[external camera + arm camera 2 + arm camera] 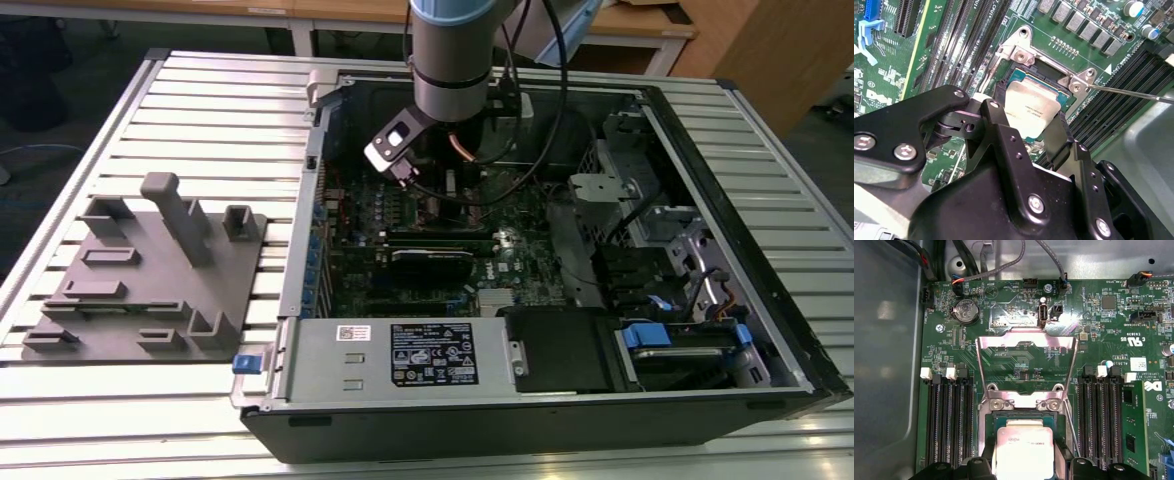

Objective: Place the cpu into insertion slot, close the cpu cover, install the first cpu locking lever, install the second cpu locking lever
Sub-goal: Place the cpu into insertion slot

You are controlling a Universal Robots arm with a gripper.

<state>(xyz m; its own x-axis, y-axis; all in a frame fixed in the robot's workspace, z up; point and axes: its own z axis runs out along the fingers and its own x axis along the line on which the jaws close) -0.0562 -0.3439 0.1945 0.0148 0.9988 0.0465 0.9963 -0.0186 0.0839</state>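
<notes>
Jaws snug against flat silver-grey cpu (1024, 454)

The cpu (1023, 452) has a dull silver-grey metal top. The cpu cover (1026, 341) is bright, glossy metal. The fixture plate (134, 300) seems to be matt grey plastic.

At the exterior view's upper middle the arm (454, 60) runs off the frame, hiding part of the motherboard (427, 255). In the second wrist view the gripper (1024, 127) covers part of the cpu (1031, 105) (the first wrist view's edge crops it).
</notes>
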